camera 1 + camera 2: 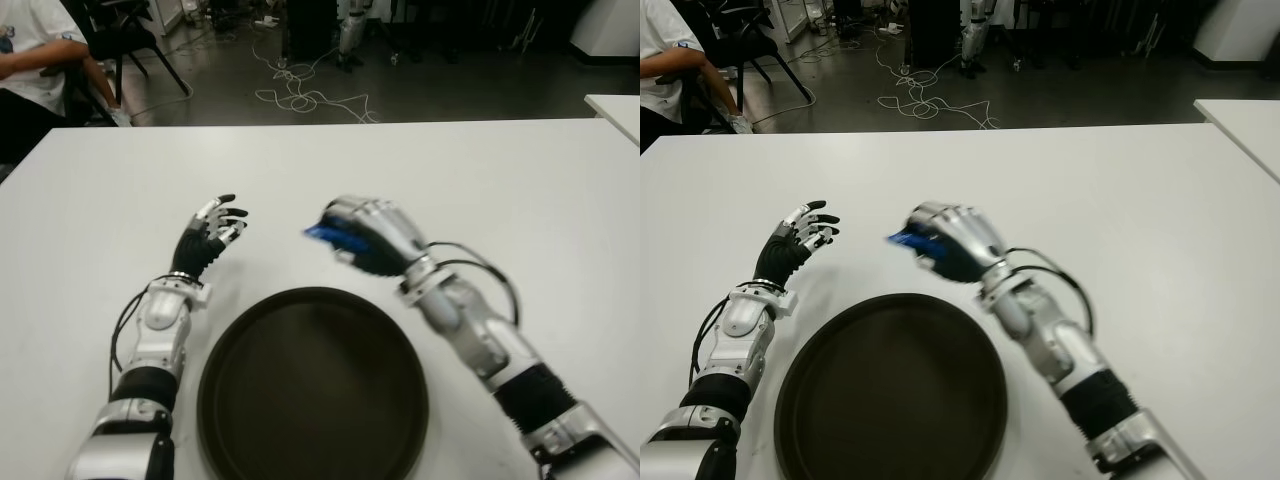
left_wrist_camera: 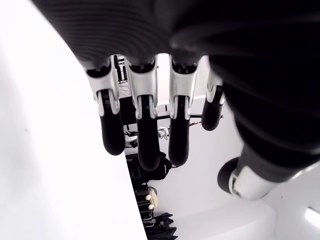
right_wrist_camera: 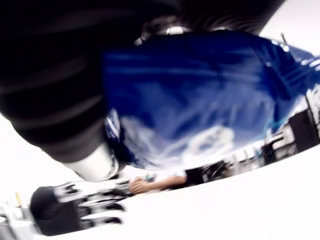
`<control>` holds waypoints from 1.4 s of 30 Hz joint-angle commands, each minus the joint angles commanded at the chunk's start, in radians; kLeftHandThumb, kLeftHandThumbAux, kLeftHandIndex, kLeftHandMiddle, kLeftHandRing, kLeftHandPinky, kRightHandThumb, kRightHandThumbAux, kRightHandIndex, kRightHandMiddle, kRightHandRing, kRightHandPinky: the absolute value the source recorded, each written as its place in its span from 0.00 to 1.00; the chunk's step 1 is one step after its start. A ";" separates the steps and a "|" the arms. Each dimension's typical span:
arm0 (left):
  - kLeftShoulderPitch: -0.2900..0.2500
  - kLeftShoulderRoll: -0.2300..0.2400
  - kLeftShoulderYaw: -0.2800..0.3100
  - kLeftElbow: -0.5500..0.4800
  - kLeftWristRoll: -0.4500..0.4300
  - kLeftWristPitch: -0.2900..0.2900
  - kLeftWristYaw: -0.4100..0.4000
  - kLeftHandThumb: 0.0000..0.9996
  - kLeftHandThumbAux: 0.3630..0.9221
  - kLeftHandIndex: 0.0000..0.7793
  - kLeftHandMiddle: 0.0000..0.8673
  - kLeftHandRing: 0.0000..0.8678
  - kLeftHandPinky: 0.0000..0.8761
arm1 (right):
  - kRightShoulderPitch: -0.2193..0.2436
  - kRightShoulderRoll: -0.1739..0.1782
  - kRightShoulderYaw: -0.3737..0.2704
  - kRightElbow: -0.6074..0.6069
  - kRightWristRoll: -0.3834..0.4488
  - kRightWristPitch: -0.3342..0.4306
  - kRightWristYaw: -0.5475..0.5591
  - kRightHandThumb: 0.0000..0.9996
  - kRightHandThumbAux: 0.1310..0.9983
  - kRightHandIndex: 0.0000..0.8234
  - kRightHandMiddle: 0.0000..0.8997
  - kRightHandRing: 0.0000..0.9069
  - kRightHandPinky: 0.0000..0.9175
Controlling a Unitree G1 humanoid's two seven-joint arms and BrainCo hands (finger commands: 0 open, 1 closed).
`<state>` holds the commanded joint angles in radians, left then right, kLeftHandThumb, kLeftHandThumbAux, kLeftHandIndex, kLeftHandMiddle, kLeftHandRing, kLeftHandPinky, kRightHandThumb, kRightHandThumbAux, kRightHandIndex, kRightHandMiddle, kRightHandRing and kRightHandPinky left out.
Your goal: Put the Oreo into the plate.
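One blue Oreo pack [image 1: 325, 234] clamped in right hand [image 1: 370, 235] fingers, beyond plate [image 1: 312, 385] rim; left hand [image 1: 208, 240] fingers spread, empty, above desk [image 1: 480, 180].

head stereo: down at shared table [image 1: 520, 180] | wrist cams: close on hands

You've got the Oreo [image 1: 325, 234] — a shiny blue wrapped pack — clamped in the right hand [image 1: 368, 234], held up off the white table just past the far rim of the plate [image 1: 312, 390]. That plate's dark, round and shallow, sitting near you, centre-front.
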<state>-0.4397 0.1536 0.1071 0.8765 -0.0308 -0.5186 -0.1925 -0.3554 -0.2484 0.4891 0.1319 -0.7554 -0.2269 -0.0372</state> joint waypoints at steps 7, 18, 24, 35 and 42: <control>0.003 -0.002 -0.005 -0.005 0.006 -0.001 0.005 0.28 0.54 0.23 0.37 0.37 0.33 | 0.002 -0.014 0.046 -0.033 0.018 -0.060 0.085 0.69 0.70 0.52 0.83 0.83 0.82; 0.005 -0.001 -0.008 -0.008 0.015 0.009 0.031 0.32 0.49 0.22 0.36 0.35 0.33 | 0.006 -0.013 0.070 -0.023 0.056 -0.154 0.156 0.69 0.70 0.52 0.83 0.82 0.82; -0.005 0.006 -0.009 0.016 0.021 0.009 0.039 0.30 0.47 0.22 0.35 0.35 0.32 | 0.012 -0.013 0.071 -0.038 0.059 -0.157 0.200 0.69 0.70 0.52 0.84 0.84 0.83; -0.004 0.009 -0.009 0.019 0.017 0.006 0.031 0.33 0.47 0.20 0.35 0.35 0.33 | 0.008 -0.033 0.090 -0.071 0.069 -0.165 0.315 0.69 0.70 0.51 0.84 0.86 0.85; -0.003 0.008 -0.008 0.018 0.013 0.008 0.026 0.31 0.46 0.21 0.35 0.35 0.33 | 0.017 -0.045 0.095 -0.090 0.095 -0.187 0.360 0.69 0.69 0.52 0.85 0.86 0.85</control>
<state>-0.4427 0.1612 0.0989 0.8942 -0.0175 -0.5110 -0.1663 -0.3386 -0.2929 0.5836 0.0418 -0.6601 -0.4139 0.3229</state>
